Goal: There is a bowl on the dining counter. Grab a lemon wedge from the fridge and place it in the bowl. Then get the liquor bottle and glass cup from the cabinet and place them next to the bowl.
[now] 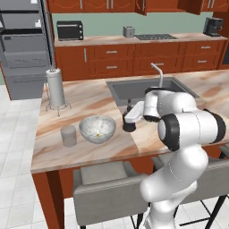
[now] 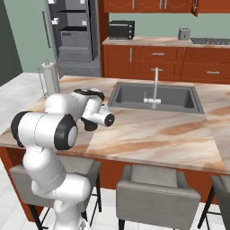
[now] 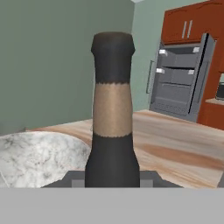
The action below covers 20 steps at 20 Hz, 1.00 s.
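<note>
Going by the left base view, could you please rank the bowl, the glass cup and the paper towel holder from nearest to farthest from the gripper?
1. bowl, just left of the gripper.
2. glass cup, left of the bowl.
3. paper towel holder, at the counter's far left.

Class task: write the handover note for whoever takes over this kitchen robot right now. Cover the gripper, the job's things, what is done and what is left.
Gripper: jaws shut on the liquor bottle, held upright, low over the dining counter right of the bowl.
Bowl: a small yellow piece lies inside, likely the lemon wedge.
Glass cup: on the counter left of the bowl.
Done: wedge and cup placed.
Left: set the bottle down beside the bowl and release.
</note>
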Available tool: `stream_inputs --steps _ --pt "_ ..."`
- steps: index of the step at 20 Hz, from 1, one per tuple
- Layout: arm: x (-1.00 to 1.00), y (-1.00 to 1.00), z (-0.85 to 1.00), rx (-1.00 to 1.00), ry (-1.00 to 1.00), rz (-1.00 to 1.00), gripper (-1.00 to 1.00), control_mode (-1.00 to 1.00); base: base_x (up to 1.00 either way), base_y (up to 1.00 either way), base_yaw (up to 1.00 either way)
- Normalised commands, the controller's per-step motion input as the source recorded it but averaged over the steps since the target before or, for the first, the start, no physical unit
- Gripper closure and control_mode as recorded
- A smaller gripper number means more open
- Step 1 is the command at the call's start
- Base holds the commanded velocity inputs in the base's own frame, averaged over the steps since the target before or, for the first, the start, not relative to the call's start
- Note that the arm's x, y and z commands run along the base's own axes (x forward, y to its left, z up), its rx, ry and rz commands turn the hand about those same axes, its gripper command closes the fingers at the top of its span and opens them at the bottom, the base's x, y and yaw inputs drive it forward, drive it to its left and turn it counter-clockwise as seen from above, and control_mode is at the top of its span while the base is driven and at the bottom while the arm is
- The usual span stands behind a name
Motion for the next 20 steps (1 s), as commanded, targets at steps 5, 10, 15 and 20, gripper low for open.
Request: stream_inputs --steps 5,10,15,20 --pt "0.28 0.0 -0.35 0.0 0.04 0.03 1.0 -1.0 0.0 0.0 0.0" --pt "0.19 0.0 -0.38 0.0 0.06 0.04 1.0 -1.0 0.0 0.0 0.0" --pt "0.21 0.0 -0.37 0.01 0.06 0.05 1.0 -1.0 0.0 0.0 0.0" --pt "0.33 0.02 -0.33 0.02 0.05 0.05 1.0 -1.0 0.0 0.0 0.0"
